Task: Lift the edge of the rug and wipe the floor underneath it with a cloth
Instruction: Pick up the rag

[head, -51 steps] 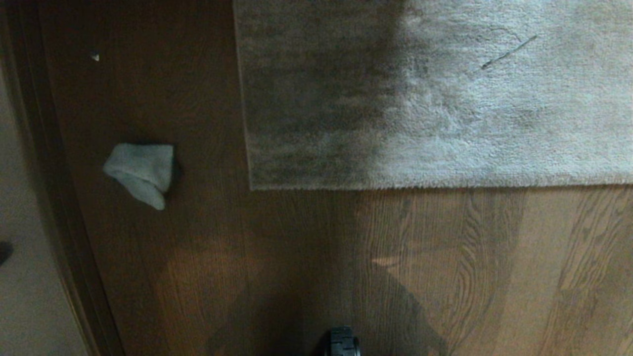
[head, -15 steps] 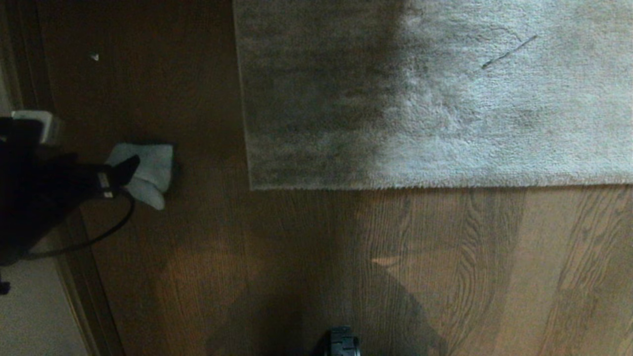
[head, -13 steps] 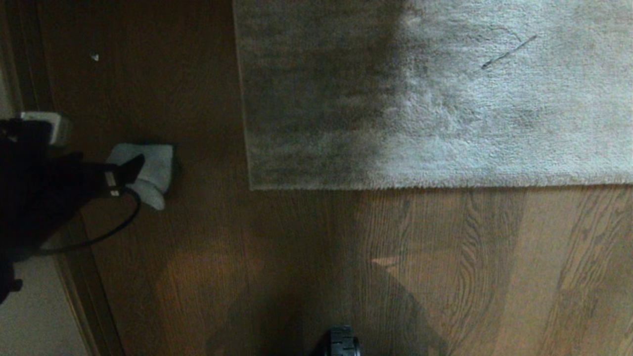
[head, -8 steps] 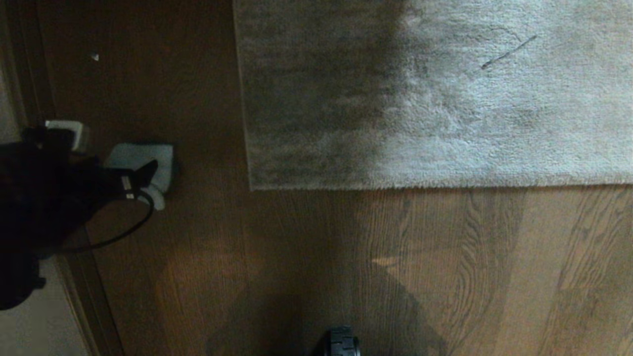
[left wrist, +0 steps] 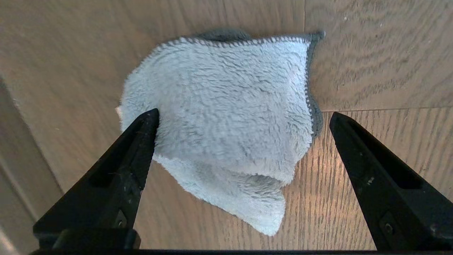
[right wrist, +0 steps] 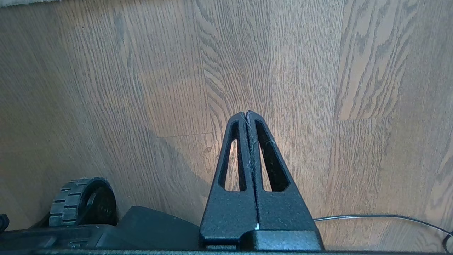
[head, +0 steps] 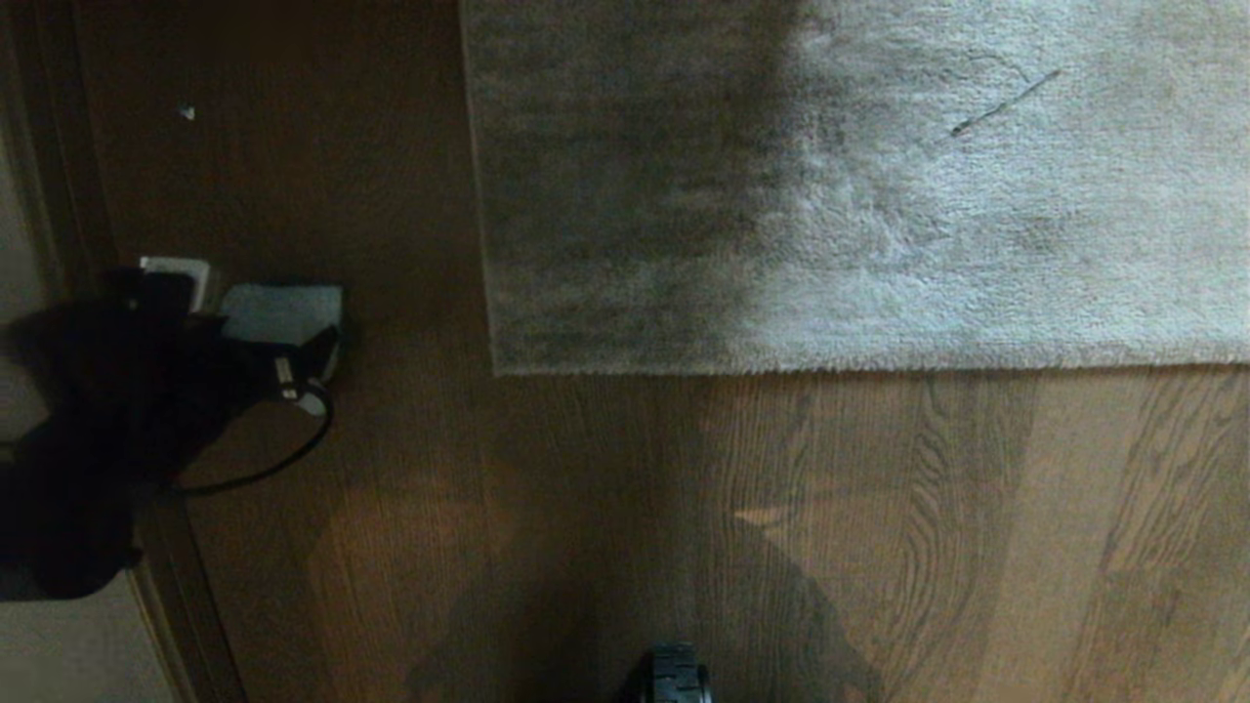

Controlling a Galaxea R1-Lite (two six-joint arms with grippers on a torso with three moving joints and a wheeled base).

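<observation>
Pale fleecy cloth (left wrist: 226, 124) is lying centre-frame between our left gripper's (left wrist: 244, 118) wide-spread jaws; we are straddling it.

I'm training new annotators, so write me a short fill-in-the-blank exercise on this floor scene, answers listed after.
1. The cloth lies on the wooden ____, apart from the rug.
2. The left hand hovers over the cloth with its fingers ____.
3. The right hand has its fingers ____ and holds nothing.
4. The rug edge lies ____ on the floor, not yet lifted.

Missing words: floor; open; shut; flat
</observation>
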